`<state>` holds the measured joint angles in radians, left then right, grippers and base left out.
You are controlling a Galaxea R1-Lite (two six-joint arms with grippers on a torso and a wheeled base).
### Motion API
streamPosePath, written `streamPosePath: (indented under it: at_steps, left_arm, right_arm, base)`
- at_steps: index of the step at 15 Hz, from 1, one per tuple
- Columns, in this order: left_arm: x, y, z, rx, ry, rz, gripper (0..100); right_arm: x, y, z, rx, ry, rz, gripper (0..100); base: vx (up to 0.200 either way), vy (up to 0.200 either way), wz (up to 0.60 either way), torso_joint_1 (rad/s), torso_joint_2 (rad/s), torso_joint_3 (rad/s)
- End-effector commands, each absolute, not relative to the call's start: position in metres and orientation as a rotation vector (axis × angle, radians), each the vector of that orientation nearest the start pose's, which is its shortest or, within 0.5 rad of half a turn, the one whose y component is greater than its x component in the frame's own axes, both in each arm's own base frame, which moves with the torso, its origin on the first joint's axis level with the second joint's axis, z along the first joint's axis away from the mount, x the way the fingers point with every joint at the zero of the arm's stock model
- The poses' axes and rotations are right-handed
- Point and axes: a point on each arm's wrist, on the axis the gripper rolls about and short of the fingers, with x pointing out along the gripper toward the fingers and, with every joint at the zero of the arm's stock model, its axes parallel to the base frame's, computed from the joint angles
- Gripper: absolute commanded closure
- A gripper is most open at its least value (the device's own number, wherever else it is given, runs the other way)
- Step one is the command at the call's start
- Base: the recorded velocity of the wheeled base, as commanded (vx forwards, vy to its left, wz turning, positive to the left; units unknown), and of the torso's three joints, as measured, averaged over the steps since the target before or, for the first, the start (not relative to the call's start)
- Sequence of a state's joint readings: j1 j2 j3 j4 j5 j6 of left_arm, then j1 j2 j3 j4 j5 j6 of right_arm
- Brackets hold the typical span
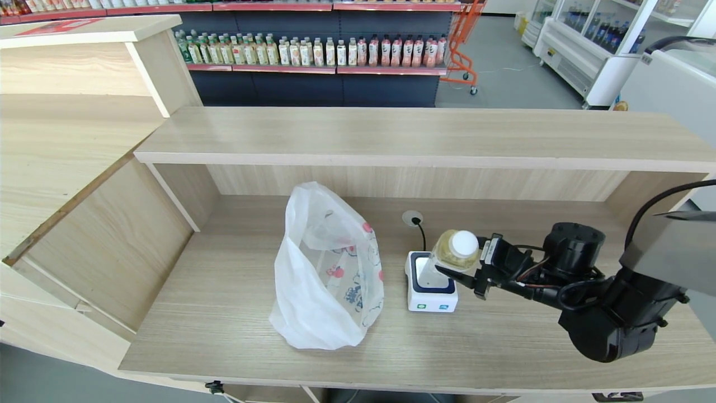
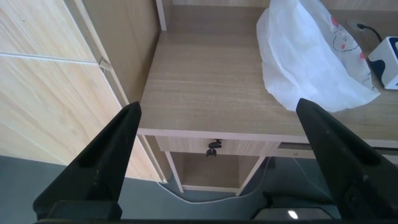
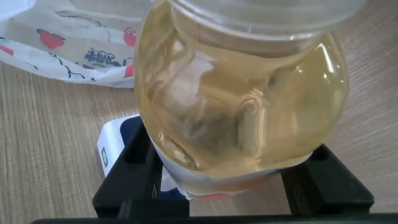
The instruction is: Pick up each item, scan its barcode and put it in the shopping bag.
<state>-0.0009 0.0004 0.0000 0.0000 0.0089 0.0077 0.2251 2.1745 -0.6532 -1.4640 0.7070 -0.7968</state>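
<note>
Bottle (image 3: pixel 242 112) of pale yellow drink, clenched in right pincer (image 1: pixel 460 263), hangs over scanner (image 1: pixel 432 282) on bench (image 1: pixel 224 336); best to turn barcode toward scanner glass, hold steady; shopping bag (image 1: pixel 327 268) stands near, to robot's left; left pincer (image 2: pixel 217 104) released, off bench edge.

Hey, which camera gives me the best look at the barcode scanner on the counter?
The head view: the scanner shows nearly whole, white body and dark top, with the bottle over its top. The left wrist view catches a corner of it at the edge; the right wrist view shows one corner behind the bottle.
</note>
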Motion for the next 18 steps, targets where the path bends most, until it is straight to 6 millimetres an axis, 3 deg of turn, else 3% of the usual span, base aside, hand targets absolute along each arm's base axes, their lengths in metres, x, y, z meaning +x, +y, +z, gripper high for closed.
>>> streamPosePath:
  at_steps: [1, 12, 14, 18]
  left_arm:
    - [-0.023, 0.0, 0.075, 0.008, 0.0, 0.009, 0]
    - [-0.023, 0.0, 0.075, 0.008, 0.0, 0.008, 0]
    - [-0.023, 0.0, 0.075, 0.008, 0.0, 0.009, 0]
    - [-0.023, 0.0, 0.075, 0.008, 0.0, 0.008, 0]
  right_arm:
    - [0.343, 0.094, 0.061, -0.718, -0.301, 0.911, 100]
    - [0.35, 0.096, 0.059, -0.712, -0.325, 0.895, 100]
    - [0.344, 0.095, 0.085, -0.634, -0.338, 0.871, 100]
    - [0.302, 0.091, 0.147, -0.23, -0.218, 0.695, 100]
  base:
    - [0.0, 0.0, 0.0, 0.0, 0.0, 0.0]
    - [0.0, 0.0, 0.0, 0.0, 0.0, 0.0]
    - [0.0, 0.0, 0.0, 0.0, 0.0, 0.0]
    - [0.0, 0.0, 0.0, 0.0, 0.0, 0.0]
